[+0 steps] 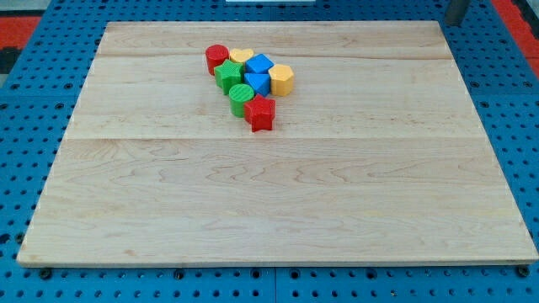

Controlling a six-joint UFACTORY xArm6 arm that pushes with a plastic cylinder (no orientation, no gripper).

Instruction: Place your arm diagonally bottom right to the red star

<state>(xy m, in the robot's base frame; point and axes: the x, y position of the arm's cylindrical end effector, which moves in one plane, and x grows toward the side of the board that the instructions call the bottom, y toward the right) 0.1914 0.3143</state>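
— Well, where's the red star [260, 113]?
— Upper middle of the wooden board [278, 202], at the cluster's bottom, touching the green round block [241, 98].
— And my tip?
— At the view's top right corner, just beyond the board's far right corner.

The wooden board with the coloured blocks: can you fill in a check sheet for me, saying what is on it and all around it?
Surface: pale wooden board, lying flat, all blocks huddled near the view's top.
Job's things: red star-shaped block, at the cluster's bottom end, touching the green round block.
Clutter: red cylinder block, yellow block, green block, two blue blocks, yellow hexagon block, packed together.
Grippers: my tip is visible; the end of the dark rod at the view's top right corner.
Cables: nothing seen.
Surroundings: blue perforated base; red patches at the top corners.
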